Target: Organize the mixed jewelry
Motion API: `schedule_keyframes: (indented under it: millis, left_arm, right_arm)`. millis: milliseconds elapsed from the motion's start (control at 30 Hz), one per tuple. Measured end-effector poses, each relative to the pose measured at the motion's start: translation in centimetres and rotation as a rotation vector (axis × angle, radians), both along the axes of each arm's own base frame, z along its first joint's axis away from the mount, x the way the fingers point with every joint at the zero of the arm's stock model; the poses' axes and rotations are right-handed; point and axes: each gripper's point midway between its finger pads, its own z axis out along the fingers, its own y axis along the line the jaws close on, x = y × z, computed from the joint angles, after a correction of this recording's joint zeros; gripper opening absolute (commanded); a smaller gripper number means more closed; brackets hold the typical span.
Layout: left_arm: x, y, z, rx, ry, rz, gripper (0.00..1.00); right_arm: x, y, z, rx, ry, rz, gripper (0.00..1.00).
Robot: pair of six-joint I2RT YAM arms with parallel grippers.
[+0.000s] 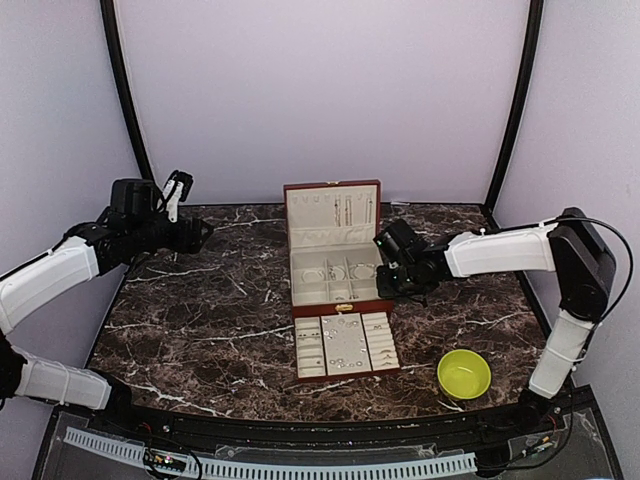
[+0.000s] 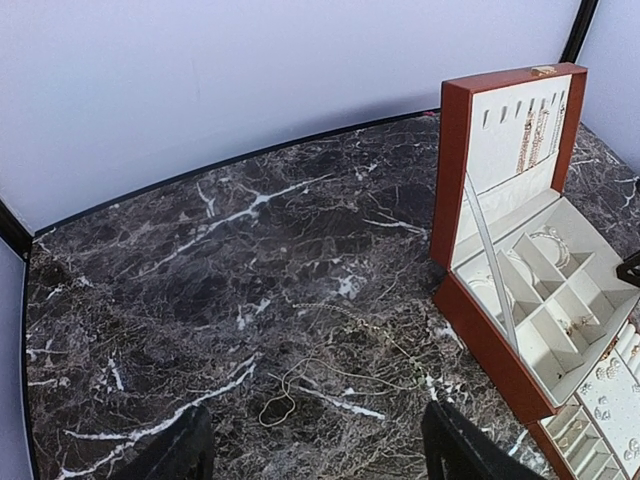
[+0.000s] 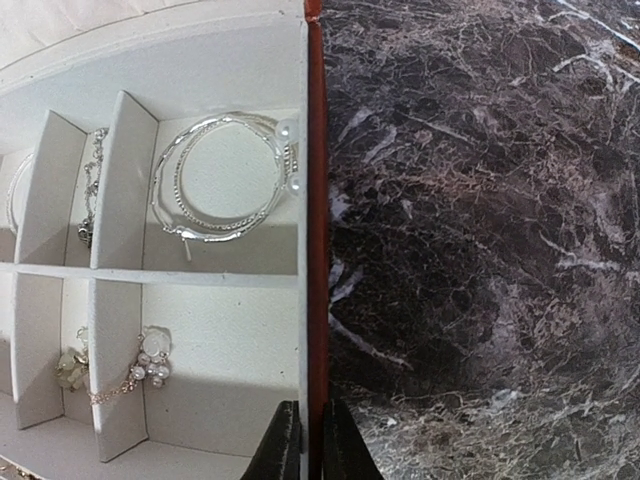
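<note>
- Room: dark marble worktop [image 1: 200, 300], pale walls [image 1: 320, 90].
- Pincers: left gripper [image 2: 320, 447] released; right gripper [image 3: 312, 442] clenched above box [image 3: 316, 250] right wall.
- Location: mixed jewelry [image 3: 225, 180] in box compartments; chain loop [image 2: 278, 405] on worktop, left of box.

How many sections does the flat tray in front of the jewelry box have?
3. They lie side by side in the tray, in front of the box: left section, middle section, right section. The whole tray is in view, so none seems hidden.
</note>
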Motion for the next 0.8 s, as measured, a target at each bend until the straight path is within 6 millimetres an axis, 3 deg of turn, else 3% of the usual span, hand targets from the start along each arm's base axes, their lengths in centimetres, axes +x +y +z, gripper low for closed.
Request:
schedule_keyframes:
  millis: [233,433,567,667,800]
  left_arm:
    - [-0.2,-0.6,-0.6,-0.004,0.006,-0.039,0.72]
    - [-0.6,-2.0,-0.9,-0.019,0.004,-0.108,0.69]
    - [-1.8,-4.4,-1.6,-0.031,0.018,-0.177,0.65]
    - [-3.5,-5.9,-3.5,-0.076,0.090,-0.186,0.63]
    - [-6.0,-5.6,-6.5,-0.140,0.215,-0.117,0.66]
  right_arm:
    - [-1.0,-1.1,0.4,-0.016,0.016,-0.022,0.35]
    - [-0.8,-1.5,3.5,0.004,-0.052,-0.024,0.42]
    - [-0.4,-2.1,5.9,0.039,-0.115,-0.028,0.46]
    - [-0.3,-2.6,7.0,0.062,-0.153,-0.020,0.50]
    - [-0.9,-2.0,7.9,0.108,-0.191,0.069,0.55]
